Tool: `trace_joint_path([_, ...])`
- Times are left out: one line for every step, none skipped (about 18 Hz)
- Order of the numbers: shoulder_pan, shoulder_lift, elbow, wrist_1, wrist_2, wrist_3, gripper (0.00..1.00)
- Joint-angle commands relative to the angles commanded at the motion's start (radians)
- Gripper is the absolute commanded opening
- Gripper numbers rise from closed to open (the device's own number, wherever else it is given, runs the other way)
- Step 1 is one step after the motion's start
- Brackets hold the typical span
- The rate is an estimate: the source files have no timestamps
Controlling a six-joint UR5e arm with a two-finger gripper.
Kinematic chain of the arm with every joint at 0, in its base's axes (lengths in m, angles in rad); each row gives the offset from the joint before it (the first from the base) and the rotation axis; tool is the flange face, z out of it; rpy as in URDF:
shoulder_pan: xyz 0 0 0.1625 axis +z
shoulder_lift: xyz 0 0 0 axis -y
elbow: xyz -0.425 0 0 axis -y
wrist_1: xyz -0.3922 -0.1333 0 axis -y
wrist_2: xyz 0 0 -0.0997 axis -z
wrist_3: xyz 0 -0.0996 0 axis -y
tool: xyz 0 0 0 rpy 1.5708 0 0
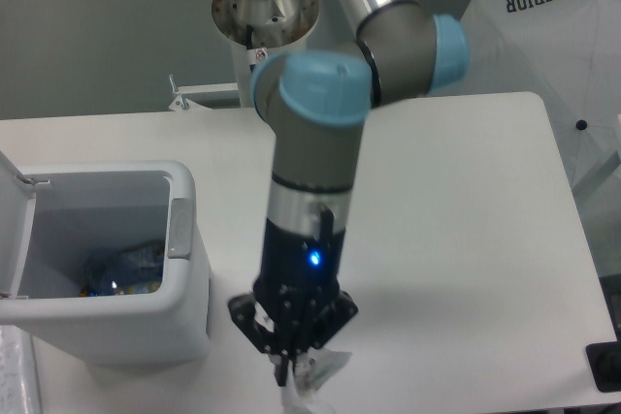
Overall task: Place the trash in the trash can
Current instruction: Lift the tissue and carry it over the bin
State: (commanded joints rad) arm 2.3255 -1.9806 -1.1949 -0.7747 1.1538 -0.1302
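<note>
Claw (291,372) tilted well off straight down near the bottom edge of the view, just right of the bin's front corner. Fingers drawn close together, pinching the crumpled white paper wad (309,377). Wad hanging from the fingertips, sticking out to the right and below them, partly cut off by the lower edge of the view. No clear long axis to the wad: an irregular crumple, with one pale corner jutting right and slightly up. Cannot tell whether the wad hangs clear of the table (456,210) or touches it.

Blue light glowing on the black wrist (310,259) just above the claw. Grey forearm rising from there to a light-blue elbow cap (325,89), upper arm running back toward the base (264,12) at the far edge of the table.

White bin (146,307) standing at the left, lid (15,230) swung open and upright on the far left side, grey tab (180,228) on the right rim. Flattened bottle with bluish label (126,269) lying on the bottom inside the bin, long axis roughly left to right, partly hidden by the front wall.

White sheet with the word SUPERIOR (543,36) at the upper right, beyond the table.
</note>
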Motion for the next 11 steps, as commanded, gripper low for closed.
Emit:
trace_joint_path([-0.002,0.023,-0.009,0.000,-0.009,-0.026,0.07])
trace_joint_path([-0.003,0.048,-0.018,-0.002,-0.012,-0.058,0.07])
trace_joint_path([-0.003,0.069,-0.031,0.000,-0.017,-0.086,0.07])
trace_joint_path([-0.003,0.089,-0.044,-0.002,-0.034,-0.097,0.07])
trace_joint_path([-0.005,0.107,-0.067,-0.002,-0.060,-0.098,0.07])
trace_joint_path([-0.005,0.133,-0.102,-0.002,-0.078,-0.097,0.07])
trace_joint_path([-0.006,0.161,-0.139,0.000,-0.083,-0.091,0.07])
trace_joint_path([-0.006,0.186,-0.175,-0.002,-0.092,-0.091,0.07])
trace_joint_path([-0.017,0.209,-0.208,0.000,-0.110,-0.088,0.07])
trace_joint_path([-0.026,0.226,-0.238,0.000,-0.127,-0.086,0.07])
trace_joint_path([-0.026,0.235,-0.256,0.000,-0.137,-0.085,0.07])
